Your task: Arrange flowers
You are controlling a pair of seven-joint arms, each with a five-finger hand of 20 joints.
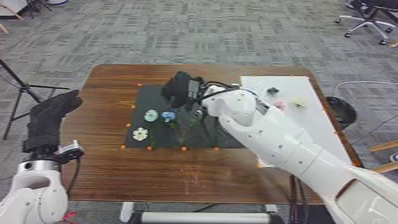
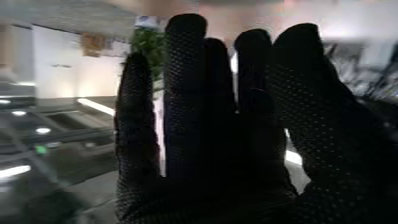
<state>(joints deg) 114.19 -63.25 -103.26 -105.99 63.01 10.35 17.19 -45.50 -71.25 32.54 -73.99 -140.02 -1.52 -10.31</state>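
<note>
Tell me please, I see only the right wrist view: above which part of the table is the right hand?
Observer: In the head view, the right hand is over the far edge of the dark mat.
Operator: Understood. And does a white flower lie on this mat?
Observer: Yes, the white flower lies near the mat's near left corner.
Operator: Thank you. Where does the left hand wait, please?
Observer: The left hand is out by the left edge of the table.
</note>
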